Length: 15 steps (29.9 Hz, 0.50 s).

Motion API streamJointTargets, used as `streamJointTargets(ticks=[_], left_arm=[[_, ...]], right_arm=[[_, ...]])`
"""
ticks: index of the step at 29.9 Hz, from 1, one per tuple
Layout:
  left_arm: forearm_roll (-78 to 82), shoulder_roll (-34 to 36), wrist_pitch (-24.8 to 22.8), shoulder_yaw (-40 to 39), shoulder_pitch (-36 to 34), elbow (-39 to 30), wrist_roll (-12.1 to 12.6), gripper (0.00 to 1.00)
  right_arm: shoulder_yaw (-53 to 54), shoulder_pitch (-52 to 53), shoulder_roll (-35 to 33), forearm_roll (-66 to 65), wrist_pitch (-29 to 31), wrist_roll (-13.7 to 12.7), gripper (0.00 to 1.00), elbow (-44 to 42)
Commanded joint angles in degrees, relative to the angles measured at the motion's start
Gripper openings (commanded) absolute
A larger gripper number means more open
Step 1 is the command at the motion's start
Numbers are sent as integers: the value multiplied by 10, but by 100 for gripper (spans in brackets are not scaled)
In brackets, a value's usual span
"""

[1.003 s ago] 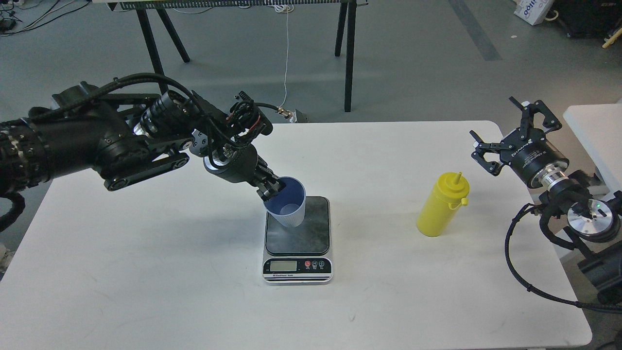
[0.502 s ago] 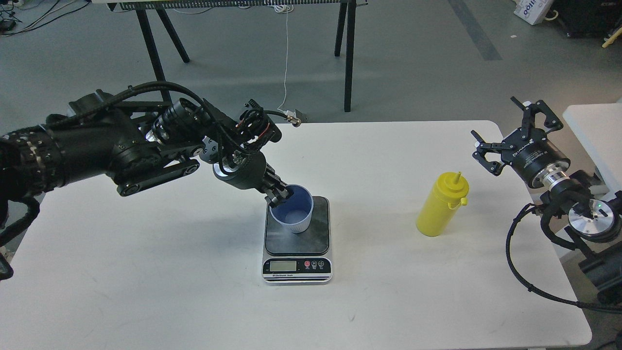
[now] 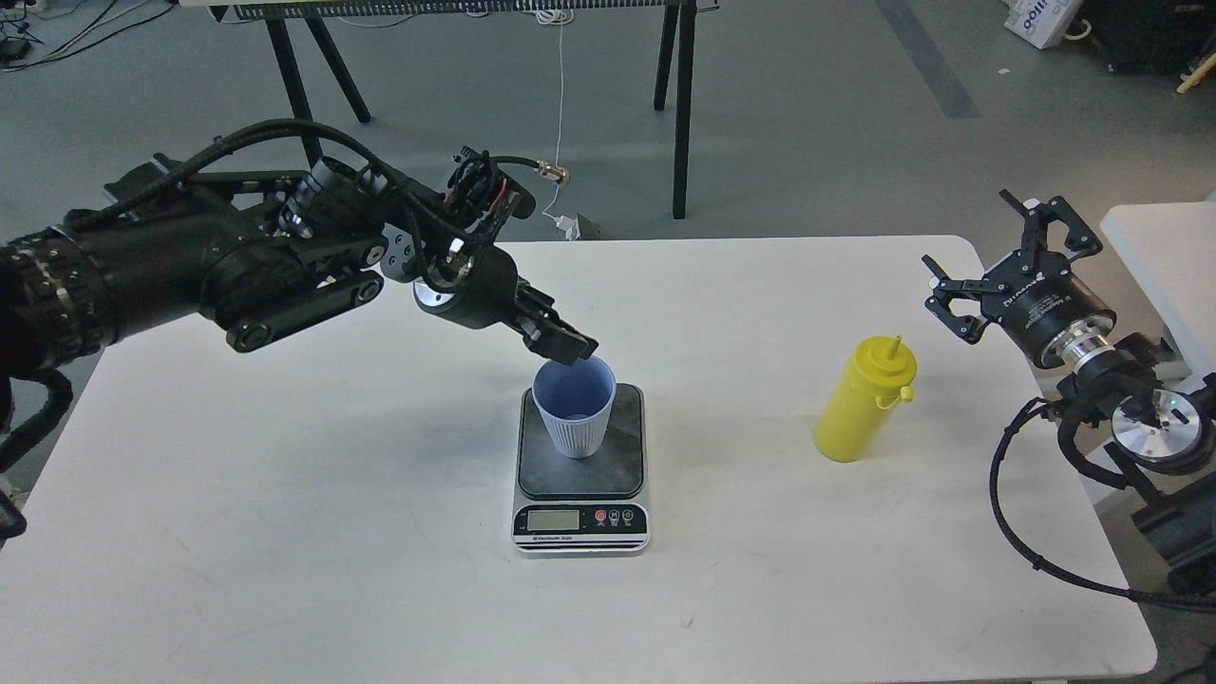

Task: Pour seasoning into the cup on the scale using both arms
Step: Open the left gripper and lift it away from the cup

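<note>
The pale blue ribbed cup (image 3: 573,410) stands upright on the dark platform of the scale (image 3: 617,461), near its middle. My left gripper (image 3: 566,346) hangs just above the cup's far rim, apart from it, jaws slightly open and empty. The yellow seasoning bottle (image 3: 863,403) stands upright on the table, right of the scale, nozzle up, cap hanging at its side. My right gripper (image 3: 988,249) is open and empty, raised up and to the right of the bottle, near the table's right edge.
The white table (image 3: 285,532) carries only the scale and bottle. The scale's display and buttons (image 3: 579,520) face me. A second white table edge (image 3: 1159,247) lies at far right. Black trestle legs (image 3: 679,104) stand on the floor behind.
My left gripper set the tilted cup upright on the scale, let go of its rim and rose slightly up and right. The bottle and right arm have not moved.
</note>
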Motion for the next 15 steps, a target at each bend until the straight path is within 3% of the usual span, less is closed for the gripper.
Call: streamJointTargets(ticks=[1,8,15], left_arm=[[-57,-1,0,-4,-23,73,0,100],[-261,57,0,-9,-53,138,0,100],[-465,166,0,-35,16,146,0,100]], right_arm=[[-4,6,-6,-1,0,-9,99,1],[-70,59,-6,-1,0,-8,99,1],[-89,88,-5,-1,0,-3,99,-2]])
